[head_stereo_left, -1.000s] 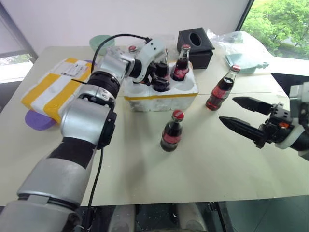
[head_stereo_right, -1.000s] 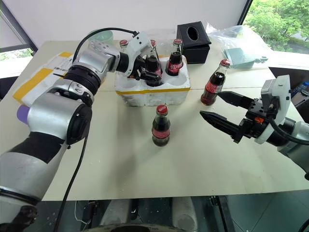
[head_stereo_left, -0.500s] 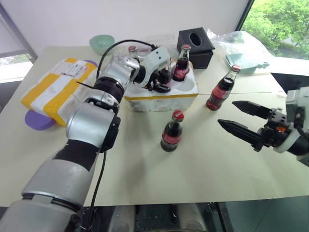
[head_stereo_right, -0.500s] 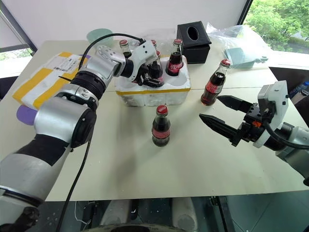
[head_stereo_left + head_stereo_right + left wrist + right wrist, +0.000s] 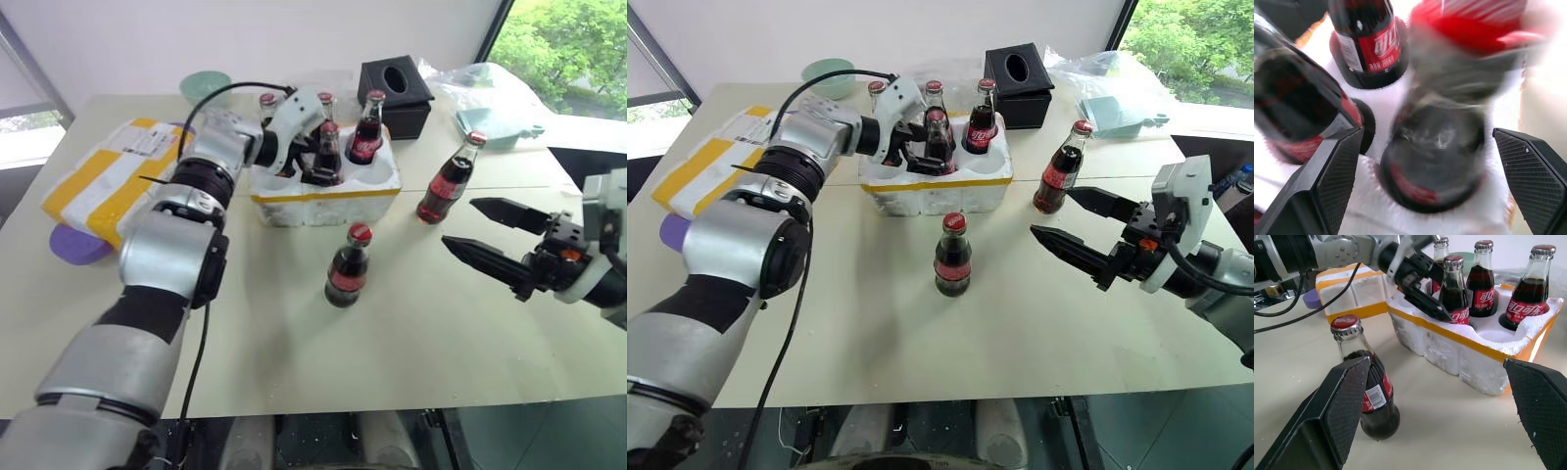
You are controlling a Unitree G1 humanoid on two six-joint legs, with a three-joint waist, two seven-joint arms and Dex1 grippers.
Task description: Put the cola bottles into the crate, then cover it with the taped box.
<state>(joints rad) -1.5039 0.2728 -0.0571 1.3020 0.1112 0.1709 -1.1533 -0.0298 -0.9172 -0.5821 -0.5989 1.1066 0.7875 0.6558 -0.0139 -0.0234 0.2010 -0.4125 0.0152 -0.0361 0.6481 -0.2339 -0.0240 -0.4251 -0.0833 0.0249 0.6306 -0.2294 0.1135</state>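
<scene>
Four cola bottles (image 5: 937, 137) upright in crate (image 5: 936, 186) wells; front one between spread fingers of left gripper (image 5: 919, 149), released, seated. Withdraw straight back, clear of neighbouring necks. Two loose bottles on worktop (image 5: 921, 323): one (image 5: 953, 255) beside right gripper (image 5: 1070, 227), other (image 5: 1059, 176) just beyond. Right gripper wide, empty. Taped box (image 5: 113, 176) far side of left arm.
</scene>
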